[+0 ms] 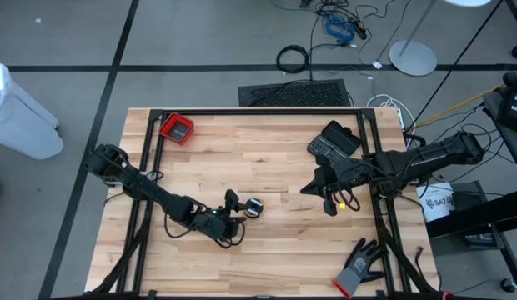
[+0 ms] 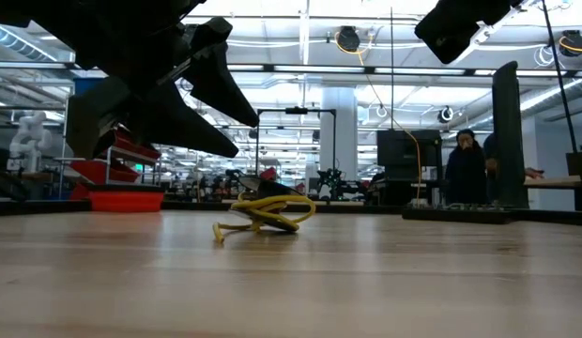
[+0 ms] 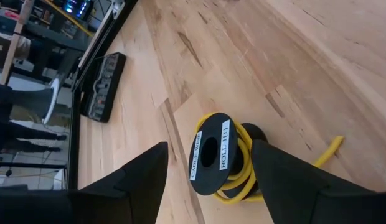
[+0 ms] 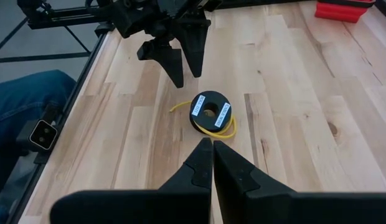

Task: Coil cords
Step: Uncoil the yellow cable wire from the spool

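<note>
A yellow cord (image 3: 241, 163) is wound round a small black spool with white labels (image 4: 210, 111). The spool lies on the wooden table near its middle, and the cord's free end (image 3: 333, 147) trails onto the wood. My left gripper (image 4: 187, 78) is open and hangs well above the table beside the spool (image 1: 254, 208), touching nothing. In the left wrist view, my left gripper (image 3: 208, 146) has a finger on either side of the spool. My right gripper (image 4: 211, 144) is shut and empty, raised over the table to the spool's right.
A red bin (image 1: 177, 128) stands at the far left corner. An open black tool case (image 1: 333, 142) lies at the far right. A grey-black glove (image 1: 358, 265) lies near the front right edge. Black frame rails (image 1: 146, 158) run along the table's sides. A person's leg (image 4: 31, 93) shows beyond the table edge.
</note>
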Tool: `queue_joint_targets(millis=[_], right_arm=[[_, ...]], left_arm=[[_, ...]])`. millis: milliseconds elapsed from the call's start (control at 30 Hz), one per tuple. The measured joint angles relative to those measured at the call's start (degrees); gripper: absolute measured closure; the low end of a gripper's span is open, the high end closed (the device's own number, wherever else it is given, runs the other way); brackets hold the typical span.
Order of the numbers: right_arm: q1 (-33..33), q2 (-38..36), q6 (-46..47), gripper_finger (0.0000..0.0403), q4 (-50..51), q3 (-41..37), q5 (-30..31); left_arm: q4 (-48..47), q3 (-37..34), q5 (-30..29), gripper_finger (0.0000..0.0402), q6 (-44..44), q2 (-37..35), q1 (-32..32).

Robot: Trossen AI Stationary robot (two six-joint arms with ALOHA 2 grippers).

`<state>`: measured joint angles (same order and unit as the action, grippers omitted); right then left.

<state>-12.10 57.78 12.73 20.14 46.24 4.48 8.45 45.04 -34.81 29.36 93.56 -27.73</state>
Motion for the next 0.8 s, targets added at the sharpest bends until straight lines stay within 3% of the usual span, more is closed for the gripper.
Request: queue_joint_targets(millis=[300,800], right_arm=[[0.0,0.0,-0.08,0.0403,-0.01,0.0,0.01],[0.0,-0.01,-1.67,0.0403,-0.03,0.0,0.03]], left_arm=[[0.12,0.04,0.0,0.0165,-0.04,0.44,0.8],[1.95,0.04,0.03,0.0165,0.0,6.92,1.79]])
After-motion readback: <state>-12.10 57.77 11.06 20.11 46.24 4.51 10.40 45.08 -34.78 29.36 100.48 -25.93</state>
